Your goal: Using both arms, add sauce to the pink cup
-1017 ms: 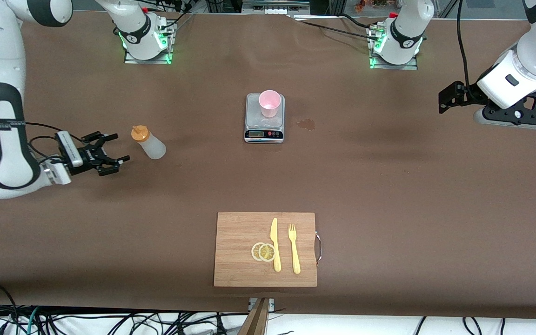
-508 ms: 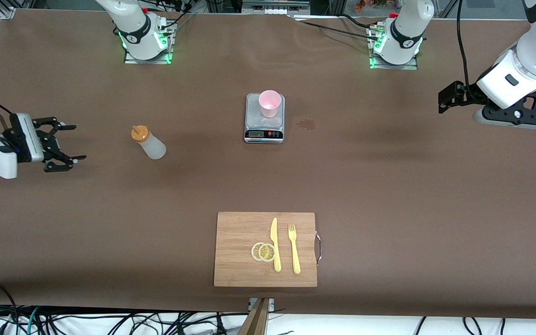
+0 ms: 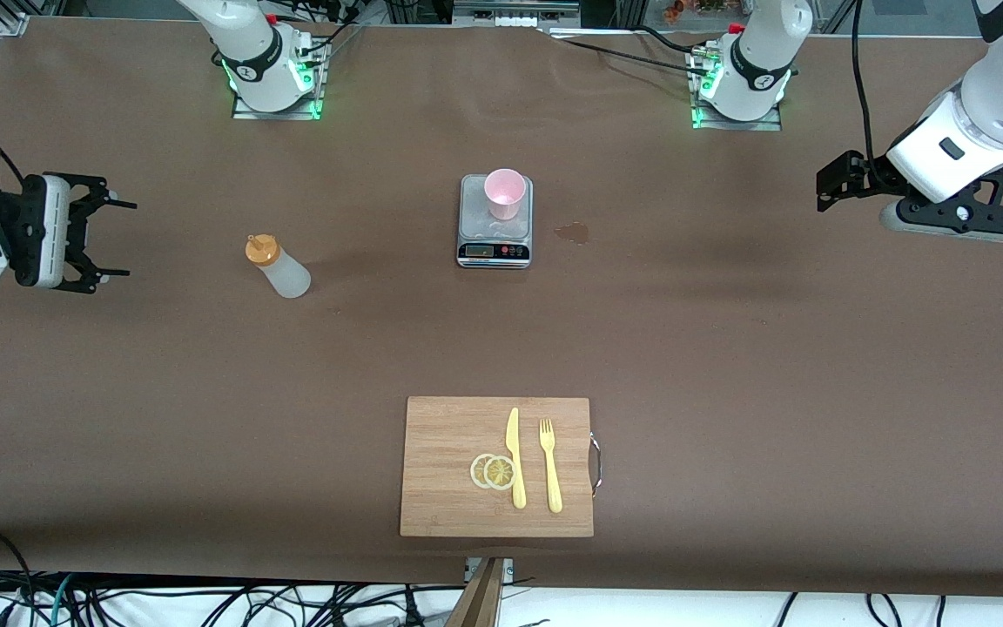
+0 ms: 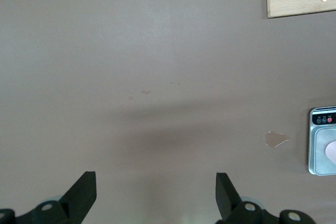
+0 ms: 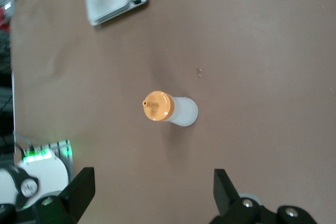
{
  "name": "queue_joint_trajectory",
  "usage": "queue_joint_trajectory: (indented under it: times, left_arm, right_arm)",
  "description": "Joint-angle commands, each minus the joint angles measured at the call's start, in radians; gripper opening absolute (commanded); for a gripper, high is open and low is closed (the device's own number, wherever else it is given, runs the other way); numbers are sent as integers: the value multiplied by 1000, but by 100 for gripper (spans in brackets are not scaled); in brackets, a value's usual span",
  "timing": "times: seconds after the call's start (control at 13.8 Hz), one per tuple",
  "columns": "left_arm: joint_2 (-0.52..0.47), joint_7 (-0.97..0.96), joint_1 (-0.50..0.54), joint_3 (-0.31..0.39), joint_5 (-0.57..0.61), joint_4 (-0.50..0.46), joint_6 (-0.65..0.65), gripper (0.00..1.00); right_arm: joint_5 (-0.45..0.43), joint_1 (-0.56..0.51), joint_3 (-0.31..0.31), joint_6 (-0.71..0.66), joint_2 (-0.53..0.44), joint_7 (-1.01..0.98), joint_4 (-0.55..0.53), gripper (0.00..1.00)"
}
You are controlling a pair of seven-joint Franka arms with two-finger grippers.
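Clearly the pink cup (image 3: 504,192) is the landmark: it stands upright on the kitchen scale (image 3: 494,239), toward the robots' bases at the middle of the brown surface (image 3: 728,348), presumably so that whatever goes into it can be weighed. Whether it holds any sauce cannot be made out. The sauce bottle (image 3: 279,267), clear-bodied with an orange cap, stands upright on the surface well apart from the cup, toward the right arm's end of the table and a little nearer the front camera than the cup; nothing touches it. The right gripper (image 3: 92,237) hangs over the surface farther out still from the cup than the bottle, its fingers spread wide with nothing between them, and its wrist view looks down on the bottle's cap from a distance. The left gripper (image 4: 156,190) is up over the left arm's end of the table, well away from the cup, fingers apart and holding nothing; that arm appears to be waiting. A small brownish stain (image 3: 573,232) lies on the surface just beside the scale on the left arm's side. Nearer the front camera than the cup sits a wooden cutting board (image 3: 440,435) carrying a yellow knife (image 3: 514,457), a yellow fork (image 3: 549,466) and two lemon slices (image 3: 493,471). With the bottle standing free and both grippers clear of it, this could be the layout either ahead of pouring or once the bottle is set down again.
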Motion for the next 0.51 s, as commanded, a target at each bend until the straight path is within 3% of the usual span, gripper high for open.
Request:
queue_joint_trajectory:
  times: [0.0, 0.22, 0.44]
  left_arm:
    - [10, -7, -2, -1, -12, 28, -19, 100]
    - [10, -6, -1, 2, -11, 30, -19, 100]
    - [10, -6, -1, 2, -8, 30, -16, 100]
  right_arm:
    - [-89, 45, 14, 49, -128, 311, -74, 100]
    - [-167, 85, 46, 57, -217, 617, -104, 100]
    - [-187, 97, 51, 52, -255, 845, -102, 100]
